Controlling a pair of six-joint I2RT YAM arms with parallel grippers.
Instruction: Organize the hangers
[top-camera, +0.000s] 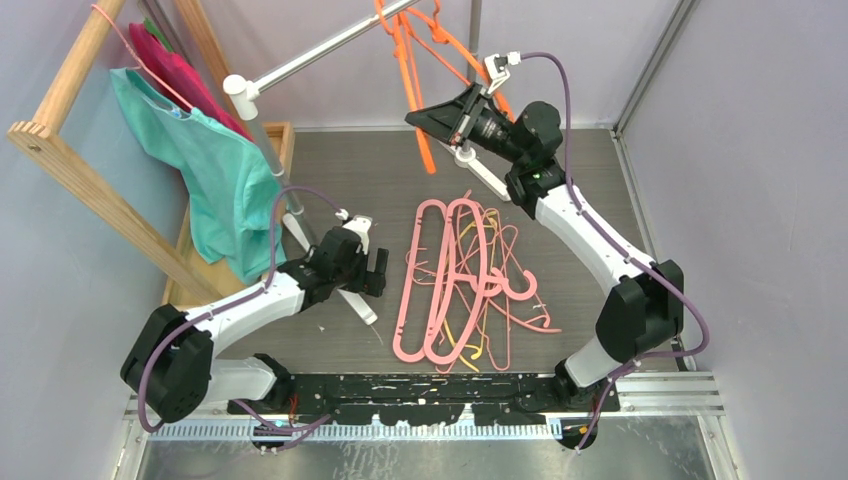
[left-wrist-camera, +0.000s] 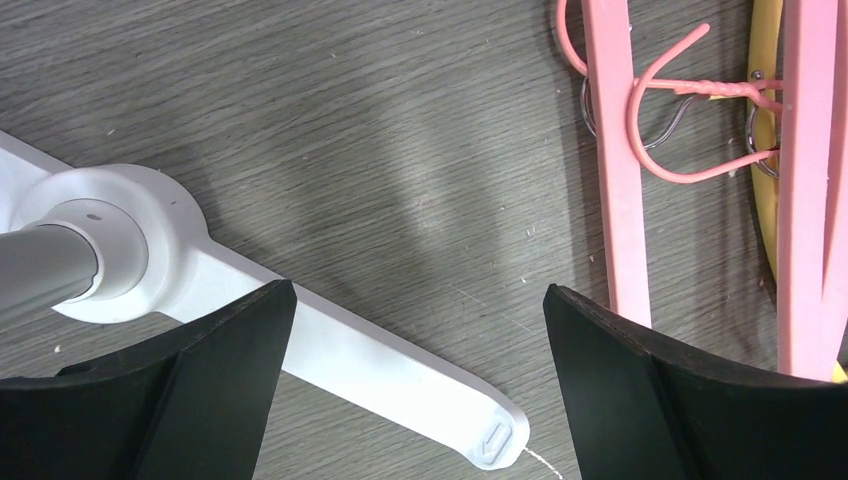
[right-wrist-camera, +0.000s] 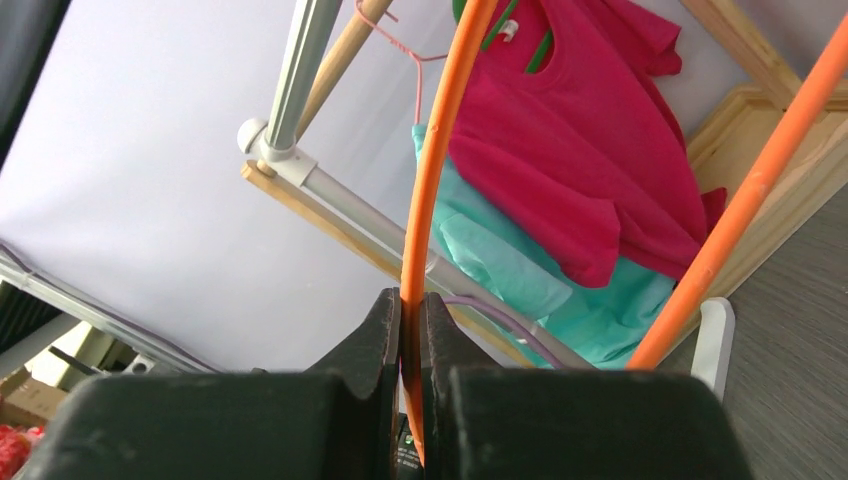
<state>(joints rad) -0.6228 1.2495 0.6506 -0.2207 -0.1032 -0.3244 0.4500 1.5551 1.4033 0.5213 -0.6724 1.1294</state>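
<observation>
hangers (top-camera: 465, 285) on table (top-camera: 340, 165), rack base (top-camera: 362, 308) left

Robot lab test cell, plain lilac walls (top-camera: 750, 200), aluminium corner post (top-camera: 654, 65), black arm-mounting rail (top-camera: 420, 385)

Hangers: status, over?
Right claw shut on orange hanger, up by rail. Left claw open, empty, beside rack foot. Hanger pile waiting on table.

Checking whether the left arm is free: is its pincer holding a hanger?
No, the left pincer is open above the table, and the pink hangers lie beside it, ungripped.
</observation>
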